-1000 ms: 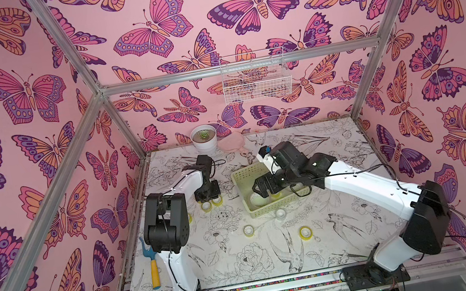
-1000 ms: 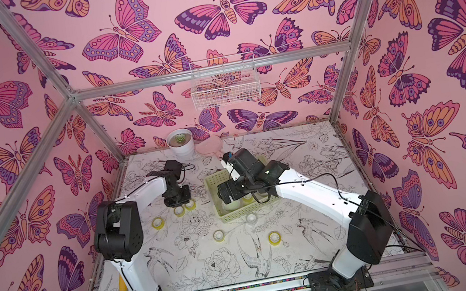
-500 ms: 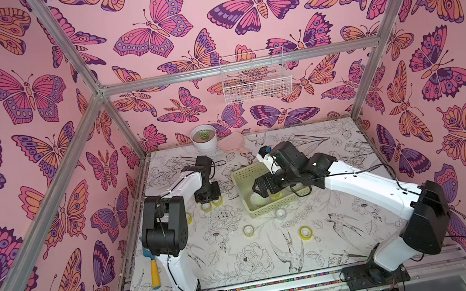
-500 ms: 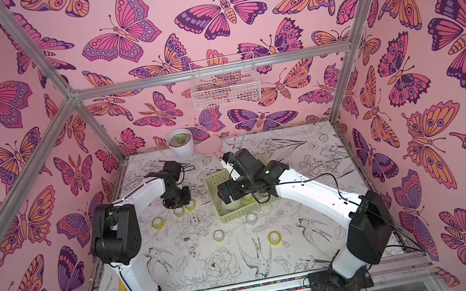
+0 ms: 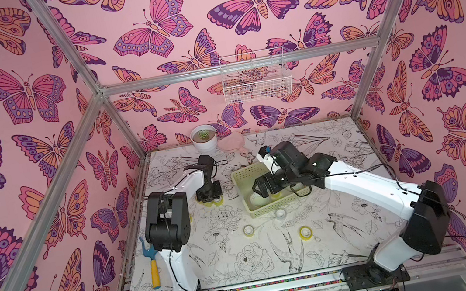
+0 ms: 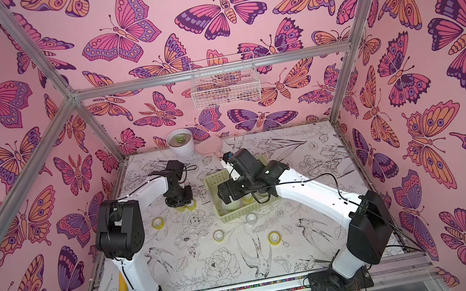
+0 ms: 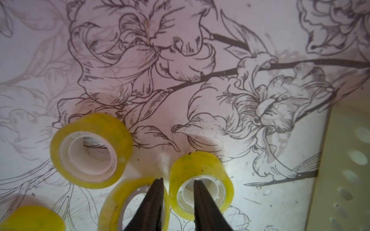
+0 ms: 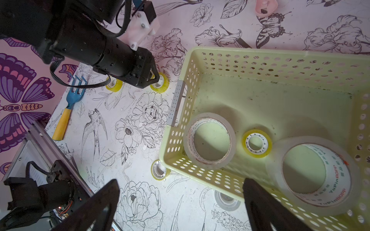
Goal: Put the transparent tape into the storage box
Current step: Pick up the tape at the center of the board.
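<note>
Storage box (image 5: 268, 209) sits under my right gripper (image 8: 180, 180), whose fingers stand spread wide above the box's near wall, gripping nothing. Inside the box, ahead of those fingertips: the larger wide roll (image 8: 340, 172) lies nearest one finger, the second wide roll (image 8: 208, 164) is further off by a corner, and a small yellow ring (image 8: 257, 155) lies flat between the two. Left gripper (image 7: 176, 180) is down at the table beside the box, fingers narrowly apart and straddling the wall of a yellow roll (image 7: 200, 166), one finger in its core and one outside. I cannot tell whether they pinch it. A neighbour roll (image 7: 112, 204) lies just beside the outer finger; another roll (image 7: 90, 124) sits a little beyond the fingertips.
</note>
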